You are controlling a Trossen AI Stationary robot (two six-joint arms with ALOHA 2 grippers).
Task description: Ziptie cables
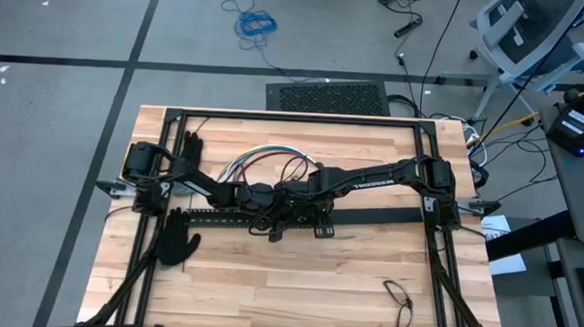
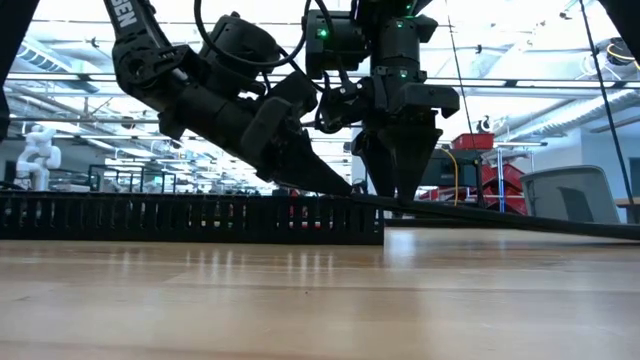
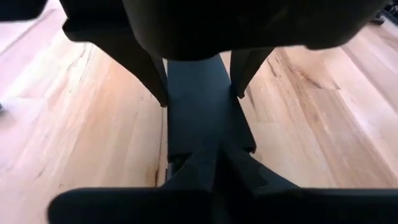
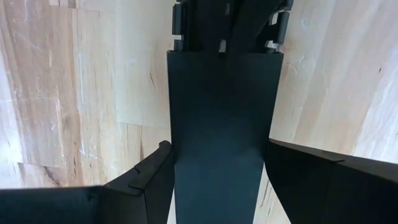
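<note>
Table (image 1: pixel 296 284) of pale wood planks, one, inside a black frame.

Cables (image 1: pixel 267 163): one loose bundle of looping wires, red, white, blue and yellow-green, lying on the far half of the table just behind the two grippers. Exact wire count cannot be told.

Zipties: none can be made out with certainty.

Slotted black bar (image 1: pixel 219 218): one, lying flat across the middle of the table, its toothed side plain in the low view.

Flat black strip (image 4: pixel 221 124): one, smooth, running on from the slotted bar towards the right side of the table.

Gloves: two, black; one (image 1: pixel 190 150) at the far left, one (image 1: pixel 176 240) on the near left.

Thin dark wire loop (image 1: pixel 400 297): one, near right of the table.

Left gripper (image 3: pixel 214 165): fingers closed together, tips on the end of the flat strip by the bar.

Right gripper (image 4: pixel 217 171): fingers set apart, one on each side of the flat strip, straddling it.
</note>
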